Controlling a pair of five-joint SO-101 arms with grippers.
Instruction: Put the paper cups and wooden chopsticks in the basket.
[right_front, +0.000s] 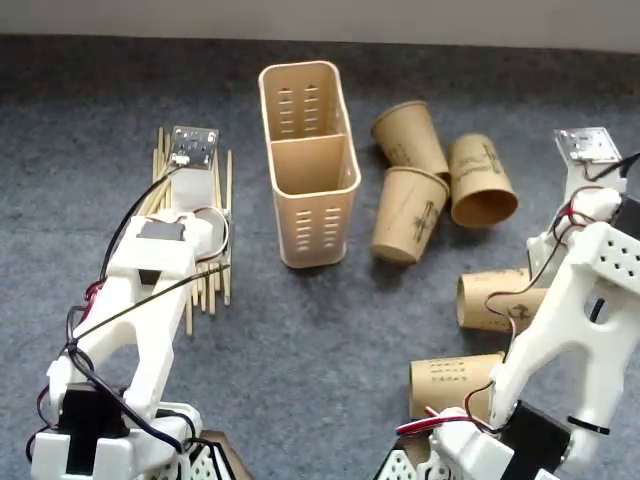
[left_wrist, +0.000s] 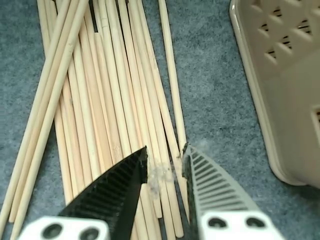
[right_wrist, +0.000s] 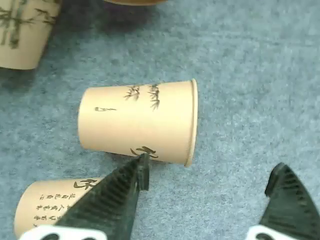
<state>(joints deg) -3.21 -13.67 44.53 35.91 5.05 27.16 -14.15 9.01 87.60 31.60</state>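
Note:
A pile of wooden chopsticks (right_front: 213, 285) lies on the grey cloth left of the beige basket (right_front: 312, 235), partly under my left arm (right_front: 160, 265). My left gripper (left_wrist: 166, 159) is down on the chopsticks (left_wrist: 115, 85), its fingers drawn close with a few sticks between them. Three paper cups lie right of the basket (right_front: 410, 135) (right_front: 408, 215) (right_front: 480, 182). Two more cups lie on their sides by my right arm (right_front: 495, 298) (right_front: 455, 385). My right gripper (right_wrist: 207, 172) is open just over one lying cup (right_wrist: 137, 122), touching nothing.
The basket's perforated wall (left_wrist: 280, 85) stands close beside the left gripper. Its two compartments hold nothing. Another cup (right_wrist: 55, 202) lies near the right gripper's black finger (right_wrist: 120, 190). Bare grey cloth stretches between the two arms in front of the basket.

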